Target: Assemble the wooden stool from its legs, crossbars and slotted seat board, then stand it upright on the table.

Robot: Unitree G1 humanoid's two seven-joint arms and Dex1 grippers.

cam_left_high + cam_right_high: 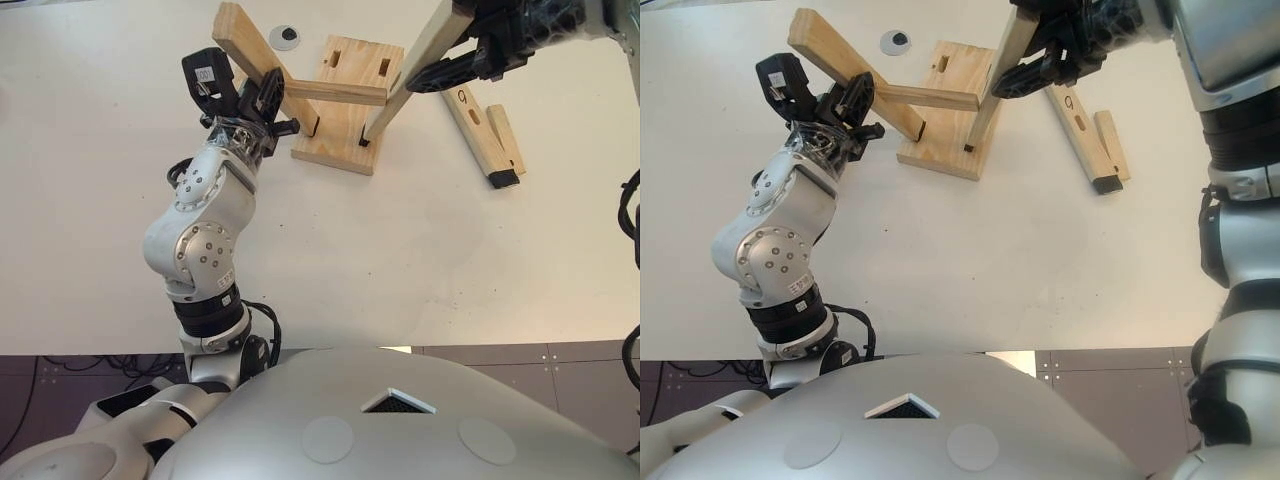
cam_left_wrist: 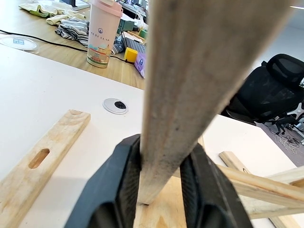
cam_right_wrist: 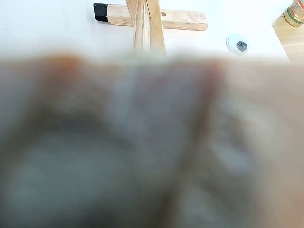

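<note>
The slotted seat board (image 1: 340, 135) lies flat on the white table. A left leg (image 1: 240, 40) leans up from its left side, and my left gripper (image 1: 272, 100) is shut on it near the board; the left wrist view shows black fingers (image 2: 118, 190) clamped on the wood. A crossbar (image 1: 340, 92) runs from that leg to a right leg (image 1: 425, 50), whose foot stands in the board's right slot. My right gripper (image 1: 435, 75) is shut on the right leg partway up. In the right wrist view, blurred wood sits close to the lens.
A loose leg (image 1: 478, 130) with a black foot lies right of the board, with a short crossbar (image 1: 507, 135) beside it. A round cable grommet (image 1: 285, 37) sits behind the board. A cup (image 2: 103, 33) stands on a desk beyond. The table's front edge is near me.
</note>
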